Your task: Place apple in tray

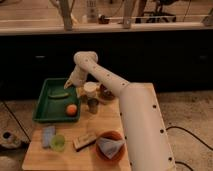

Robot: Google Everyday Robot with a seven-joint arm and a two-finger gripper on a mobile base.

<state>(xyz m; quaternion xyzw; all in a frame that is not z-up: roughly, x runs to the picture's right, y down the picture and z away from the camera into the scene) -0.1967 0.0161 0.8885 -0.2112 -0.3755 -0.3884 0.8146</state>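
Wooden table (75,159) bears tray (42,108) holding apple (72,109); claw (68,85), grip unreadable, hovers over its far corner near jar (90,89).

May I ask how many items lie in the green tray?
2: the apple front right, the green vegetable at the back, by the end effector. The arm may hide more.

The apple (72,109) lies in the tray (46,108), front right corner, with the long vegetable (59,94) behind it. The gripper (69,85) sits over the tray's rear right. The metal cup (93,104) stands just right of the tray on the counter (75,159).
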